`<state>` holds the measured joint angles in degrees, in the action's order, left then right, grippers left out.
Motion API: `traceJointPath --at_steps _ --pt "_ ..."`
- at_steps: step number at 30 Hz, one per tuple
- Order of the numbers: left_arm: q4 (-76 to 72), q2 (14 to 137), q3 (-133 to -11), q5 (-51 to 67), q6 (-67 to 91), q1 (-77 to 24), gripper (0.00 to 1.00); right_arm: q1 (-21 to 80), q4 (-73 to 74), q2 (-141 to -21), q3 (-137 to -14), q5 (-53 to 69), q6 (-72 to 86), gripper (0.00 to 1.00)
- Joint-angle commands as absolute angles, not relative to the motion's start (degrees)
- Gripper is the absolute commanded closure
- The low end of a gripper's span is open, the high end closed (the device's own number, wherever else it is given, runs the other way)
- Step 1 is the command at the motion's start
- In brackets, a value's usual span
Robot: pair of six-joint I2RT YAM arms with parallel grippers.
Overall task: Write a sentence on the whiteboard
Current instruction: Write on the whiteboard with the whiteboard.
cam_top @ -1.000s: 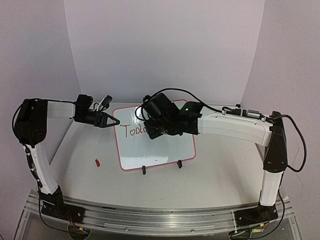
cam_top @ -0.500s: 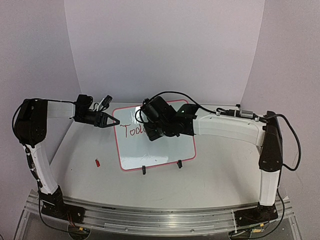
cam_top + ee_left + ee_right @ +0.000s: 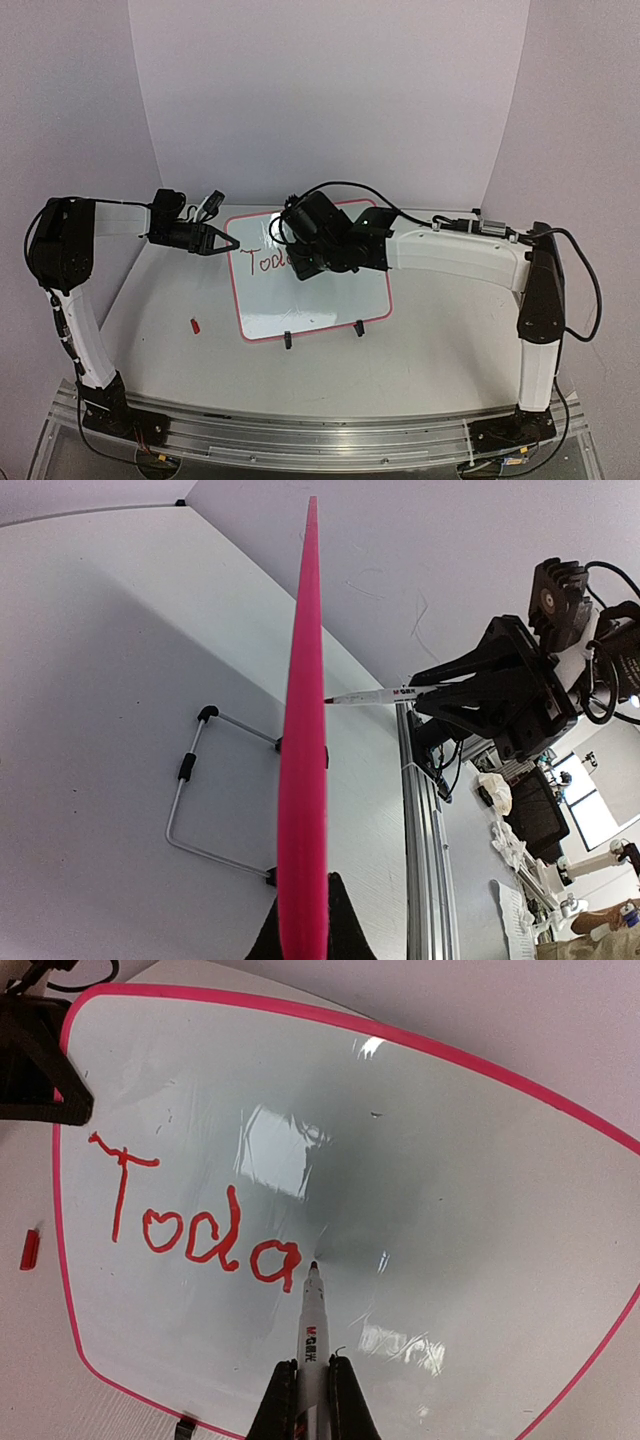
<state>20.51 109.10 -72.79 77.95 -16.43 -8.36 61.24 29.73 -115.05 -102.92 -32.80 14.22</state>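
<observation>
Two grips: left gripper [image 3: 233,243] clamped on left edge of glossy white, pink-framed rectangular whiteboard [image 3: 320,305], bracing it; right gripper [image 3: 312,1368] clamped on slim white marker [image 3: 311,1320], tip mid-board.

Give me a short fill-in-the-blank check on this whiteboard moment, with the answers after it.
1. The red letters on the whiteboard read ____.
2. The right gripper is shut on a marker whose ink is ____.
3. The left gripper is shut on the whiteboard's ____ frame.
4. The count of letters written is ____.

Answers: Toda; red; pink; four.
</observation>
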Motion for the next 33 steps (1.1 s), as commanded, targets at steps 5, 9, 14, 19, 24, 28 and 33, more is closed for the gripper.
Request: traceJointPath --at_steps 5,9,14,19,24,28,33 --pt "21.33 110.66 -73.3 73.29 -21.62 -10.03 1.0 60.38 28.21 -116.66 -105.99 -32.69 14.84 1.0" --pt "21.92 110.53 -73.51 73.02 -21.86 -10.07 1.0 60.2 28.21 -116.97 -106.19 -33.27 14.69 1.0" --pt "22.16 110.14 -73.39 72.95 -22.32 -10.04 1.0 60.11 28.22 -117.35 -106.04 -33.64 14.8 1.0" --pt "22.08 110.21 -73.19 73.11 -22.56 -10.07 1.0 59.98 28.21 -117.22 -105.9 -34.49 14.68 1.0" --pt "22.11 110.3 -73.29 73.07 -22.56 -10.08 1.0 59.95 28.21 -116.52 -105.08 -35.64 14.65 1.0" --pt "22.12 110.25 -73.31 72.96 -22.52 -10.04 1.0 59.94 28.21 -115.9 -104.11 -36.02 14.76 1.0" --pt "22.1 110.47 -73.42 73.05 -22.36 -10.1 1.0 59.88 28.21 -115.32 -102.99 -35.76 15.36 1.0"
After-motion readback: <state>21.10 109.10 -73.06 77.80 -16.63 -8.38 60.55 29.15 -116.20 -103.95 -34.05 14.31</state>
